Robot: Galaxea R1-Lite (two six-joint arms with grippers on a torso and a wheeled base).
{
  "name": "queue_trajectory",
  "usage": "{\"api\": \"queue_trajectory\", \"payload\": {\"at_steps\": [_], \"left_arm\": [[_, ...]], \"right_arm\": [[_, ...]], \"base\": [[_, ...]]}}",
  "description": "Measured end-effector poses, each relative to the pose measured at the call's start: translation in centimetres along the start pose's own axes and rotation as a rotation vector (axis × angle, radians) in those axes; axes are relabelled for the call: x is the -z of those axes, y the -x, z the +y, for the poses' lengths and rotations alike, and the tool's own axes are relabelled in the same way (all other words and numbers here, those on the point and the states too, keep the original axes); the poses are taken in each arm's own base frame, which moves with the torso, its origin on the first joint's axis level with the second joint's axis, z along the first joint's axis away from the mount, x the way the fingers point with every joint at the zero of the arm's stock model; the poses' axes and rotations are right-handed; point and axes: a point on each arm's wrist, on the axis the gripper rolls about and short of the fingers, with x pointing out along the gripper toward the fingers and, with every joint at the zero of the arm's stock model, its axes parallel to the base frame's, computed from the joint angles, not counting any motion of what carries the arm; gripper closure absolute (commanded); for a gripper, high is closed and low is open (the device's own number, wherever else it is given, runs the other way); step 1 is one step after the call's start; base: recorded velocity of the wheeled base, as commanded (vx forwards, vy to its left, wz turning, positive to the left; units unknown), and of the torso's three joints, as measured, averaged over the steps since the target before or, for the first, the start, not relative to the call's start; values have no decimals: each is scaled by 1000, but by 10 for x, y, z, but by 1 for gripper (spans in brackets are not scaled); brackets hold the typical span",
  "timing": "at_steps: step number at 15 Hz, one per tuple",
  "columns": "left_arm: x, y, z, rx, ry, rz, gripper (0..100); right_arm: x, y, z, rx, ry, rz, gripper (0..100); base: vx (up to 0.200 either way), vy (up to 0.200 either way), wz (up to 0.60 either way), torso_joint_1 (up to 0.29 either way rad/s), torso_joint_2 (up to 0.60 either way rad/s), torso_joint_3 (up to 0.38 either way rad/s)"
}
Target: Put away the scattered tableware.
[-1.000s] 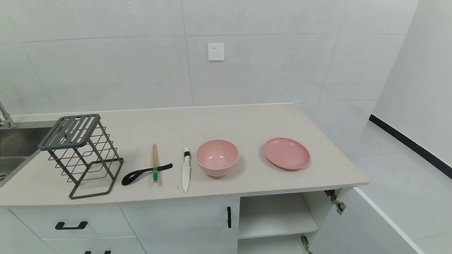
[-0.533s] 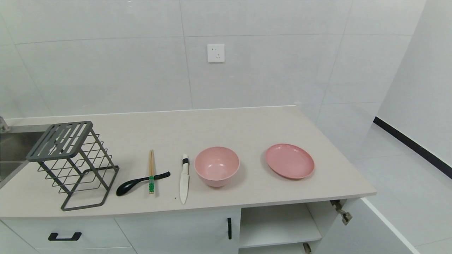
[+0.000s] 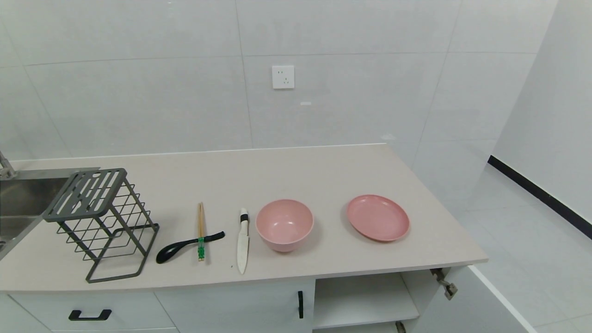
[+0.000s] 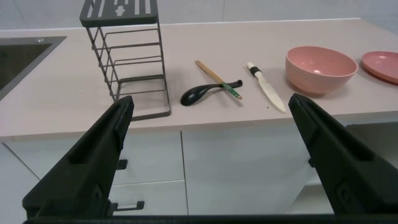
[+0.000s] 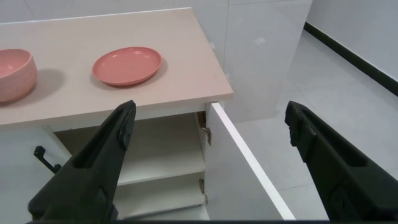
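Note:
On the beige counter (image 3: 286, 173) lie, from left to right, a black spoon (image 3: 187, 246), wooden chopsticks (image 3: 201, 230) across its handle, a white knife (image 3: 243, 241), a pink bowl (image 3: 284, 224) and a pink plate (image 3: 378, 217). My left gripper (image 4: 208, 162) is open and hangs in front of the counter's edge, facing the spoon (image 4: 205, 93), chopsticks (image 4: 217, 79) and knife (image 4: 266, 87). My right gripper (image 5: 208, 162) is open too, below the counter edge by the plate (image 5: 127, 65) and the bowl (image 5: 13, 73). Neither holds anything.
A dark wire rack (image 3: 102, 219) stands at the counter's left, beside a steel sink (image 3: 18, 199). Under the plate a cabinet is open, with a white shelf (image 3: 365, 300) and its door (image 5: 242, 168) swung out to the right. Drawers with black handles (image 3: 90, 315) sit lower left.
The whole head view has shifted, so the camera moved. The tableware and rack keep their places on the counter.

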Motion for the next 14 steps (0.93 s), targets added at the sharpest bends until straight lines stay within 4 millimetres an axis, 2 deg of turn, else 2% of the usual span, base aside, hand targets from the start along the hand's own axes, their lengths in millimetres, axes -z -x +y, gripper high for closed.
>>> {"api": "queue_trajectory", "payload": {"at_steps": [6,14], "left_arm": [[0,0,0,1,-8,0,0],[0,0,0,9,0,0,0]], "right_arm": [[0,0,0,0,1,0,0],[0,0,0,1,1,0,0]], "base": [[0,0,0,23,-2,21],[0,0,0,287,-51,227]]}}
